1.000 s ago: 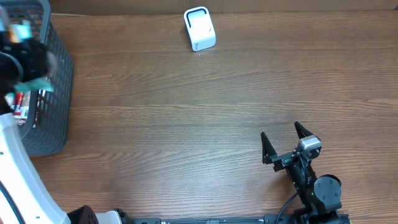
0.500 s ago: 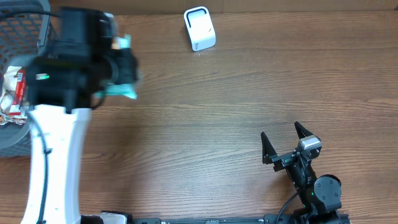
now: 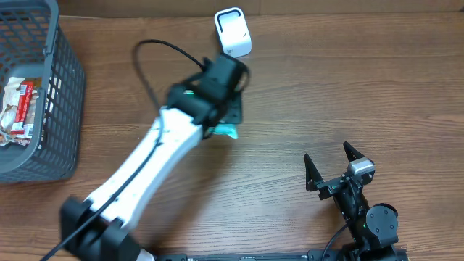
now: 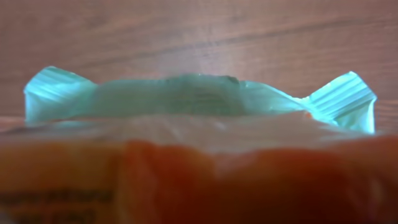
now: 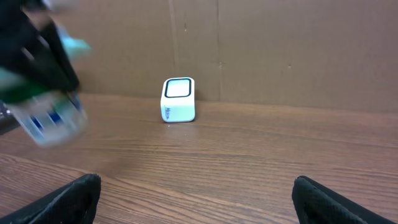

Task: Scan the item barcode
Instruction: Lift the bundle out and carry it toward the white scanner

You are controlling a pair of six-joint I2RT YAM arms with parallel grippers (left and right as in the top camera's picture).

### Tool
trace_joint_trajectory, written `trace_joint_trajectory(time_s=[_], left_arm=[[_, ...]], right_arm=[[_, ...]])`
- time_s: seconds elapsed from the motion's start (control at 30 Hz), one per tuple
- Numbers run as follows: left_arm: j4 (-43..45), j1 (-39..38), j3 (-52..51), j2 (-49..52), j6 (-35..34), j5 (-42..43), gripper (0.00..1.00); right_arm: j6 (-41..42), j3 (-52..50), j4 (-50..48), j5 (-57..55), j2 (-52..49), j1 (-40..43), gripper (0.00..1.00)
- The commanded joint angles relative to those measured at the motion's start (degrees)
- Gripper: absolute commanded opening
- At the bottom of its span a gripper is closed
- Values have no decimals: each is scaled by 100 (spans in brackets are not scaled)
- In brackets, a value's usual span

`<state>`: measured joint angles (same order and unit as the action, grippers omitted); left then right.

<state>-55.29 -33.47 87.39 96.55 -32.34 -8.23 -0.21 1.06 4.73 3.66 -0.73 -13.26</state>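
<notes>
Above the middle of the tabletop (image 3: 377,80), the left claw (image 3: 230,114) hangs just short of the white scanner (image 3: 233,32), jaws part-way closed and gripping the teal-ended packet (image 4: 199,99). The scanner lies ahead of it toward the far edge, near but not touching, and the packet's long axis runs crosswise to the reach. Over by the near-right corner, the right claw (image 3: 326,154) sits wide and empty, well apart, so presenting the barcode looks like the left arm's job

Blurred orange packet (image 4: 199,180) with teal crimped ends, close-up, wooden table (image 4: 199,31) behind
</notes>
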Motion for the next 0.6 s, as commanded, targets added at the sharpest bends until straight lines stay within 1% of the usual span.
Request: trace_joint_trajectory(time_s=[0.0, 0.23, 0.4, 0.57], left_arm=[[164, -264, -24, 372, -658, -269, 40], [634, -782, -24, 1141, -756, -238, 43], [887, -1036, -26, 1373, -761, -291, 43], [1016, -1134, -26, 1576, -1062, -267, 42]], right_arm=[[17, -61, -26, 4, 55, -15, 100], [15, -61, -26, 4, 55, -15, 100], [17, -61, -26, 4, 55, -15, 100], [17, -61, -26, 4, 55, -15, 100]])
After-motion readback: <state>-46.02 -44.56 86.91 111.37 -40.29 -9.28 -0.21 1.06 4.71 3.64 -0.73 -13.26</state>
